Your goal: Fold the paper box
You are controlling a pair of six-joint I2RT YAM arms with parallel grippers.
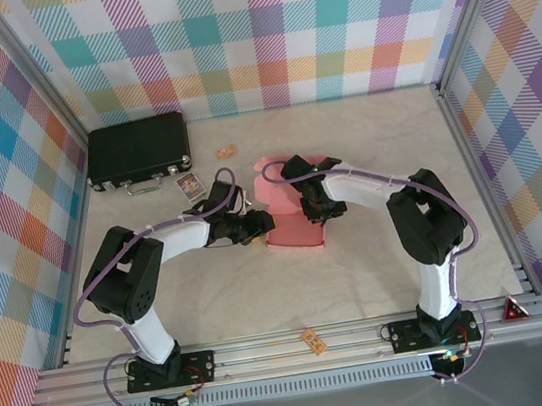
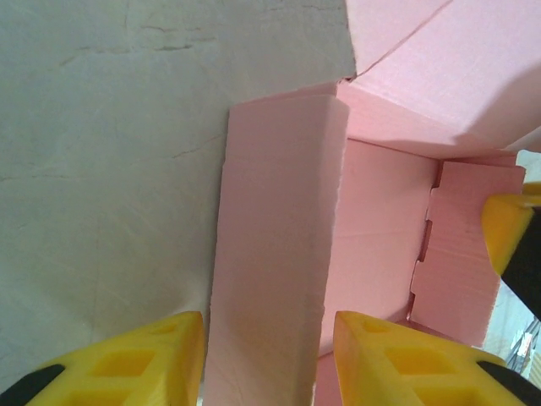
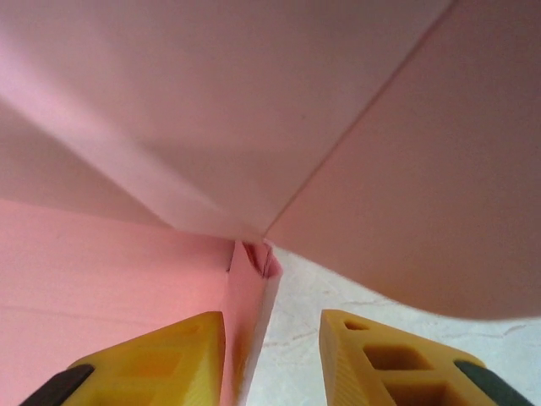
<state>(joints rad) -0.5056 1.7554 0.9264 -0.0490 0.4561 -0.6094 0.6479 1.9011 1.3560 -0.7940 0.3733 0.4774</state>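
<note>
Expect the box [image 1: 293, 232] to be light, crease-prone card; hold the wall [image 2: 275, 254] inside each pincer. Right pincer [image 3: 272, 331]: apart. Left pincer [image 2: 269, 331]: apart.

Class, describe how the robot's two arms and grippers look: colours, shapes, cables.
Both the left arm and the right arm have white links joined by bulky black joint housings, with a purple cable looping along each. The left gripper's fingers and the right gripper's fingers are yellow wedges with recessed pockets and black patches.
</note>
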